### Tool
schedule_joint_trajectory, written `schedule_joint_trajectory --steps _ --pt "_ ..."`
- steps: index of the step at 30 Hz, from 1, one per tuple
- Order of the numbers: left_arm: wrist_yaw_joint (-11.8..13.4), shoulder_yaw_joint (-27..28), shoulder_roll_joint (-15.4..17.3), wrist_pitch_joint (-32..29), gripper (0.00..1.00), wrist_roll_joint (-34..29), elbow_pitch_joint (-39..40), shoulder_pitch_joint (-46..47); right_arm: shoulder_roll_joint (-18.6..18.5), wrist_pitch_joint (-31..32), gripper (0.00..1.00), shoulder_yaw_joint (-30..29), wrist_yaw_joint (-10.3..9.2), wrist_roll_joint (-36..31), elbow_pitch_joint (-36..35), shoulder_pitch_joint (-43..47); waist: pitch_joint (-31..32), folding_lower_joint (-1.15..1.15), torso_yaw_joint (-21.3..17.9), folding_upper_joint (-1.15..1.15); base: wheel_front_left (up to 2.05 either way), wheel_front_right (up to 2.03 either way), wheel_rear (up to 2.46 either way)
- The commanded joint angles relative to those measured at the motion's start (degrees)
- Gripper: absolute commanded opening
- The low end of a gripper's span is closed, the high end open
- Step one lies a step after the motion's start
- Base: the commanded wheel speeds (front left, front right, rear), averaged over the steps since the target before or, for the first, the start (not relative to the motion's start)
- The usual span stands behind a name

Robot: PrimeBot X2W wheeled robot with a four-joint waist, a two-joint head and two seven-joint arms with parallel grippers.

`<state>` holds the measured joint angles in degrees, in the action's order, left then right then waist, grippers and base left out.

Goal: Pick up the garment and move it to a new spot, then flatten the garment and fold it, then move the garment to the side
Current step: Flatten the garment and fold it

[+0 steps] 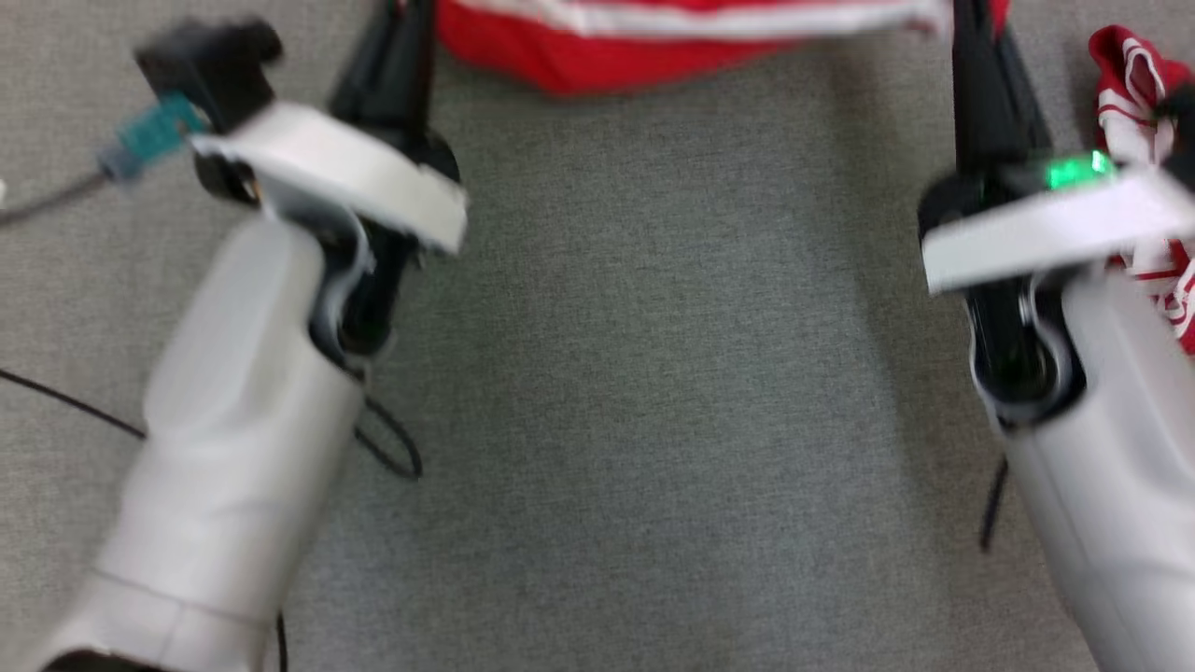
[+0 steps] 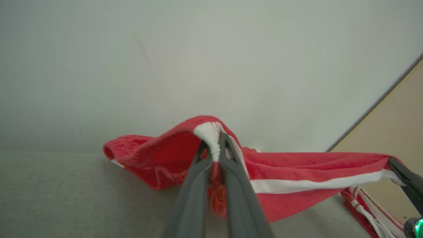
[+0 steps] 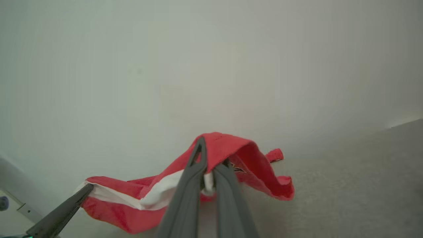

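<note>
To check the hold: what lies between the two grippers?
The red garment stretches from the left gripper to the right gripper, both shut on it, as the left wrist view shows.

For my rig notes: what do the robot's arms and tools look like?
The left forearm and right forearm are smooth pale shells with black wrists and white plates. The left tool and right tool each have two long dark fingers. A green light marks the right wrist.

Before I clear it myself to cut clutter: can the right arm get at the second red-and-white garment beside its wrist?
Probably not yet: the right gripper is shut on the held garment, stretched across to the left gripper. The second garment lies close beside that arm, apparently unobstructed.
</note>
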<state>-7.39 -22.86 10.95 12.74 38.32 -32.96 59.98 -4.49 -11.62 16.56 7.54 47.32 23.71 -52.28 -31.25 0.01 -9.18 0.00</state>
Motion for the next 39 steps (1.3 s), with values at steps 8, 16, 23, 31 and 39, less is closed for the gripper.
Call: schedule_joint_trajectory --steps 8,16,23,31,39 --pt "0.0 -7.4 6.3 2.4 0.0 6.5 7.3 -22.2 -12.0 -2.2 0.0 5.8 -0.12 5.2 -10.0 25.9 8.7 -0.01 -0.1 0.0 0.0 0.0 0.0" --pt "0.0 -5.5 7.1 2.3 0.0 10.9 17.9 -46.8 -19.6 -2.3 0.0 5.9 -0.14 3.3 -15.7 45.0 19.5 -0.01 -1.1 0.0 0.0 0.0 0.0" --pt "3.4 -7.2 10.3 -1.2 0.0 15.8 34.6 -65.0 -19.1 -2.0 0.0 -3.6 -0.16 3.1 -26.7 65.1 23.7 -0.01 0.2 0.0 0.0 0.0 0.0" --pt "6.8 -7.6 11.4 -6.7 0.0 22.3 48.3 -71.0 -15.9 6.3 0.0 -13.5 -0.16 -0.2 -37.8 72.6 23.5 -0.01 1.3 0.0 0.0 0.0 0.0" --pt "10.6 -5.7 7.9 -12.6 0.0 27.9 48.6 -62.3 -17.5 19.1 0.0 -14.2 -0.15 -2.5 -35.4 57.0 17.7 -0.01 5.2 0.0 0.0 0.0 0.0"
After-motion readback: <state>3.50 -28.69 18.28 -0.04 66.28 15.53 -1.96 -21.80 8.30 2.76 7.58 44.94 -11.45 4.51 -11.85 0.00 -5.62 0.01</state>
